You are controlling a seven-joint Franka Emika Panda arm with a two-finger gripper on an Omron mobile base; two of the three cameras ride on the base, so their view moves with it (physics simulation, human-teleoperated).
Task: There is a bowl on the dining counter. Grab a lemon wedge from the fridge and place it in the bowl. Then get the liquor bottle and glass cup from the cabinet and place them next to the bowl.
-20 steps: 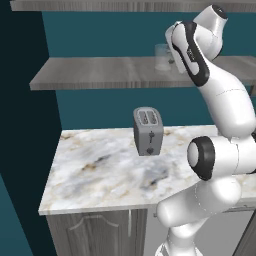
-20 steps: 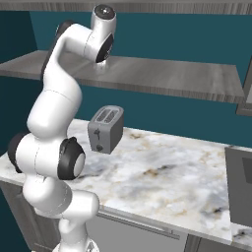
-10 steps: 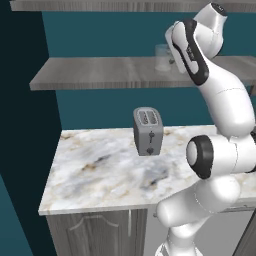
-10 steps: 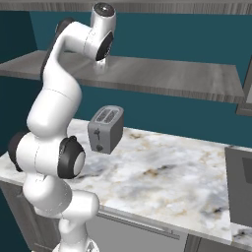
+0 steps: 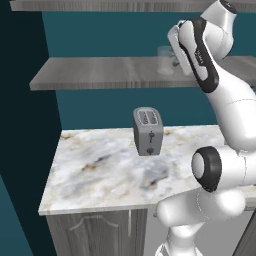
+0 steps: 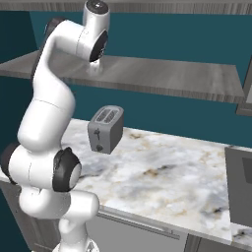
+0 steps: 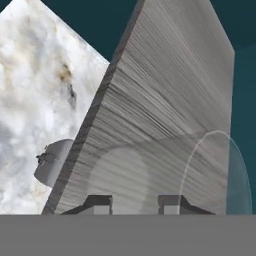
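Glass cup (image 5: 165,60) on shelf (image 5: 100,72) above toaster (image 5: 147,131) on counter (image 5: 100,170).

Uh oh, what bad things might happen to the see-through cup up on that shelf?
The gripper sits right at the glass cup, its fingertips about halfway up the cup, so a nudge might tip it. The cup stands on a narrow wooden shelf above the toaster and marble counter; a slip could drop it there.

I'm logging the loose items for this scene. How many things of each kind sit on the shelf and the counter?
Glass cup: 1, on the shelf
Toaster: 1, on the counter
Total: 2
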